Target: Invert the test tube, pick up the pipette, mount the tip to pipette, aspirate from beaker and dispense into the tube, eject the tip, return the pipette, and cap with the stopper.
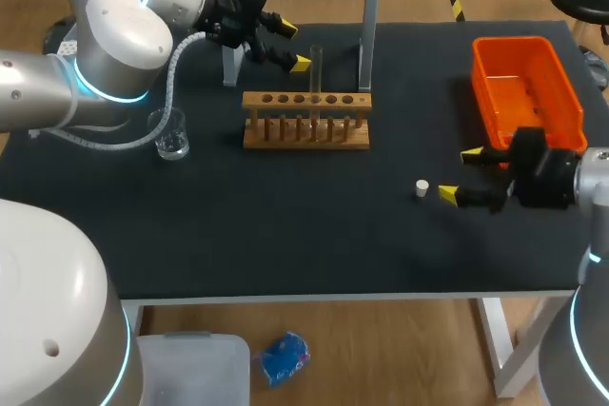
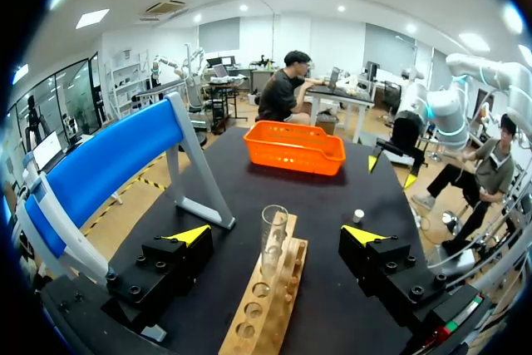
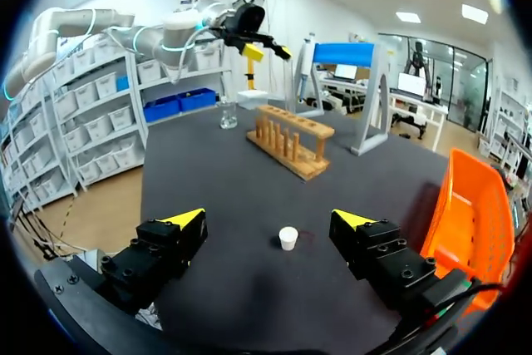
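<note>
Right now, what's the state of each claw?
Left claw: open, empty; the test tube stands in the rack ahead, untouched.
Right claw: open, empty; the stopper sits on the table just ahead.

I'm working at a lab bench [image 1: 285, 235]: a black top with a wooden rack [image 1: 305, 140] holding a glass test tube [image 1: 316, 68] near its far edge, and a glass beaker [image 1: 171, 138] toward its left edge.

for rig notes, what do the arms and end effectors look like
The left arm and right arm are silver-white, rounded, with blue joint rings; a ribbed pale hose runs along the left. The left end effector and right end effector are black with yellow wedge tips.
</note>
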You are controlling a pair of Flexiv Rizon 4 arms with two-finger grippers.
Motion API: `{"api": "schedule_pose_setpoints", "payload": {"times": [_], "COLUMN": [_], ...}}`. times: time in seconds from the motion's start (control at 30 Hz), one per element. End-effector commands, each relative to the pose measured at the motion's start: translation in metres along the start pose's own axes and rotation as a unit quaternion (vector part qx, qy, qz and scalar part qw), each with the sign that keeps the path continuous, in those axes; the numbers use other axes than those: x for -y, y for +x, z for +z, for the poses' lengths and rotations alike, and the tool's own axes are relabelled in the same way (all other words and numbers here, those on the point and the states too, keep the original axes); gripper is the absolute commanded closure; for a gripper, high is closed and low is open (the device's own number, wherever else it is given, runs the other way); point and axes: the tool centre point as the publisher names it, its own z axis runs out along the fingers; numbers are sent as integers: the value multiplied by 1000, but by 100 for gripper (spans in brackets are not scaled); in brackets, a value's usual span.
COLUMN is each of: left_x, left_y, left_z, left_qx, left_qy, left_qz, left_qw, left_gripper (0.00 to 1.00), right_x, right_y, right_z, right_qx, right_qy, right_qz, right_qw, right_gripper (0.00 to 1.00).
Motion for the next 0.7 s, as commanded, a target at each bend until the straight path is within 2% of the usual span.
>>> {"api": "schedule_pose_setpoints", "payload": {"times": [0.03, 0.13, 0.17, 0.27, 0.37, 0.5, 0.57, 0.63, 0.7], "left_x": [0, 0, 0, 0, 0, 0, 0, 0, 0], "left_y": [-1, -1, -1, -1, -1, -1, -1, -1, -1], "left_z": [-1, -1, -1, -1, -1, -1, -1, -1, -1], "left_qx": [-2, -2, -2, -2, -2, -2, -2, -2, -2], "left_qy": [-1, -1, -1, -1, -1, -1, -1, -1, -1], "left_qz": [0, 0, 0, 0, 0, 0, 0, 0, 0], "left_qw": [1000, 1000, 1000, 1000, 1000, 1000, 1000, 1000, 1000], "left_gripper": [0, 0, 0, 0, 0, 0, 0, 0, 0], "right_x": [9, 15, 17, 21, 26, 31, 33, 34, 35], "right_y": [-3, -4, -5, -6, -5, -8, -8, -7, -9], "right_z": [17, 22, 24, 30, 36, 42, 45, 47, 50], "right_qx": [6, 10, 11, 13, 16, 15, 15, 15, 14], "right_qy": [5, 12, 14, 19, 25, 28, 30, 31, 32], "right_qz": [8, 14, 15, 21, 27, 35, 39, 40, 42], "right_qw": [1000, 1000, 1000, 1000, 999, 999, 999, 999, 998], "right_gripper": [0, 2, 9, 11, 20, 23, 35, 33, 51]}}
